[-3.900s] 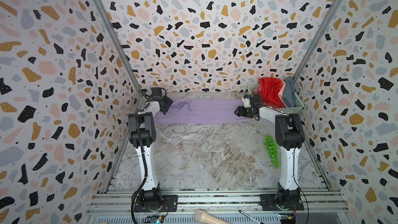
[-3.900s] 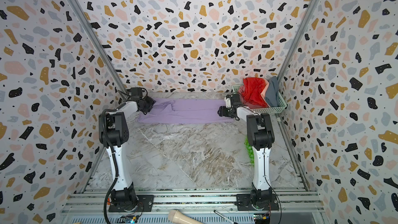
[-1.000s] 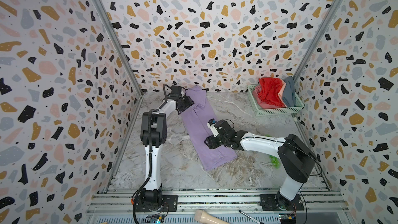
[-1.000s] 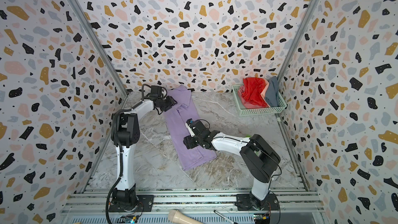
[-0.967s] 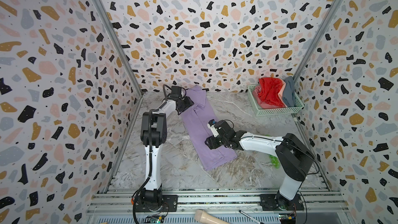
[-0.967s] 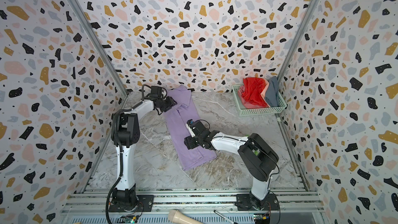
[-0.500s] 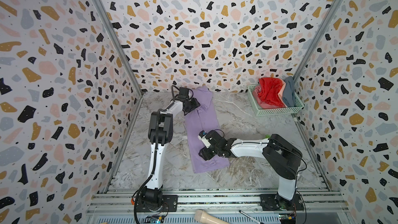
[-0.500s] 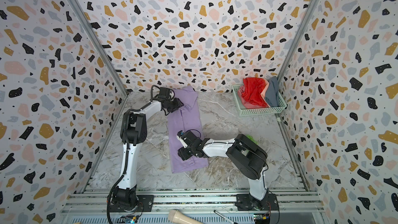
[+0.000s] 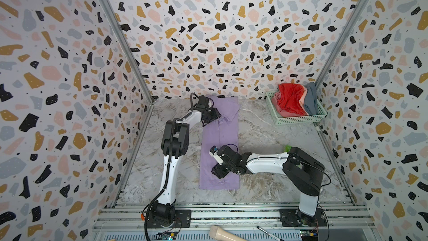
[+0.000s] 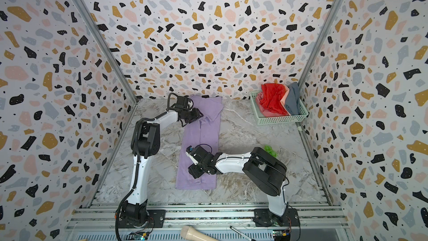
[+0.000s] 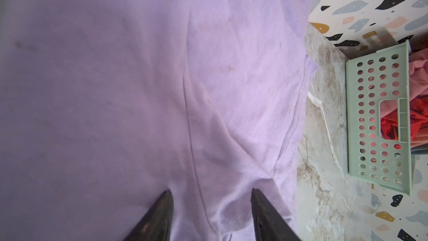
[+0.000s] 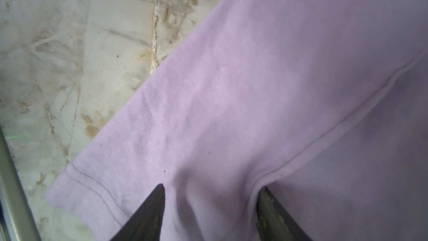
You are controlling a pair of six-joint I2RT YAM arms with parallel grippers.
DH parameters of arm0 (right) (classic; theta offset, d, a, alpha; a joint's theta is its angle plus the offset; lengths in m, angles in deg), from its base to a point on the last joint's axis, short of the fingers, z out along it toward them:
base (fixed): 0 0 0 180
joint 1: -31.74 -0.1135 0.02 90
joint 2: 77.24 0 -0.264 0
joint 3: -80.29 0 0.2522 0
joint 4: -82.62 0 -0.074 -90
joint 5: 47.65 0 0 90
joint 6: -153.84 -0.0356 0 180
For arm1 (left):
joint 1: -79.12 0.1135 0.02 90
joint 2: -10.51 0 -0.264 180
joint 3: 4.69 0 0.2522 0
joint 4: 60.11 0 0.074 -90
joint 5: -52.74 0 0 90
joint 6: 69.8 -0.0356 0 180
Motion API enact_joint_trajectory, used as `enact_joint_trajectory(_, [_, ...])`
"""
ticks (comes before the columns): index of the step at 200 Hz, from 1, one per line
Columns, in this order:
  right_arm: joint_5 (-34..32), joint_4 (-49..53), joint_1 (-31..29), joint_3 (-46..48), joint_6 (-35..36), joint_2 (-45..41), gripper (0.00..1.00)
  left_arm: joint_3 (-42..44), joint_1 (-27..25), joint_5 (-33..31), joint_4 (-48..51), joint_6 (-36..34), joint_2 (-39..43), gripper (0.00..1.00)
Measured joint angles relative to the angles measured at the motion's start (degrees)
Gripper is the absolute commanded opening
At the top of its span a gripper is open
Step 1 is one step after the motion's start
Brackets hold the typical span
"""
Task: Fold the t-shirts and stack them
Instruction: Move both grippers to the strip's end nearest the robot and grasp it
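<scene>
The lavender-purple t-shirt [image 10: 201,140] lies on the marble table [image 10: 243,140] as a long narrow strip, from 12 o'clock toward 6 o'clock. The left gripper [image 10: 198,114] is at its edge near the 12 o'clock end. The right gripper [image 10: 194,171] is over the cloth near the 6 o'clock end. At 2 o'clock the green basket [image 10: 278,119] holds the red t-shirt [image 10: 272,100], the salmon pink t-shirt [image 10: 264,111] and the blue-grey t-shirt [image 10: 293,99].

A lavender-purple t-shirt [image 9: 220,140] lies flat on the marble tabletop [image 9: 266,135], folded lengthwise into a long narrow strip. In both top views it runs from the back wall toward the front, left of centre, with a short sleeve turned over at the far end and the hem nearest. Well apart, in the far right corner, a red t-shirt [image 9: 290,99], a salmon pink t-shirt [image 9: 286,114] and a blue-grey t-shirt [image 9: 310,100] sit crumpled together in a pale green basket [image 9: 298,119].
</scene>
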Motion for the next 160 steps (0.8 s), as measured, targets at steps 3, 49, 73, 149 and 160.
enact_joint_trajectory(3, [0.0, 0.1, 0.0, 0.4, 0.0, -0.4, 0.63, 0.0, 0.1, 0.0, 0.0, 0.1, 0.0, 0.57])
enact_joint_trajectory(49, [-3.3, 4.3, -3.0, 2.0, -1.2, -3.2, 0.64, 0.6, 0.2, 1.9, 0.5, 1.9, 1.0, 0.57])
enact_joint_trajectory(73, [-5.6, 8.3, -5.3, 2.0, -2.5, -5.3, 0.66, 6.4, 0.1, 2.3, 1.2, 1.9, 6.4, 0.57])
enact_joint_trajectory(149, [-5.9, 13.1, -0.1, 5.0, -16.4, -23.7, 0.74, 46.6, -0.4, -0.7, 2.6, -2.4, 45.2, 0.55])
enact_joint_trajectory(160, [-4.3, 13.8, 1.8, 6.8, -18.1, -25.2, 0.75, 52.2, -0.7, -1.5, 4.4, -3.4, 49.1, 0.55])
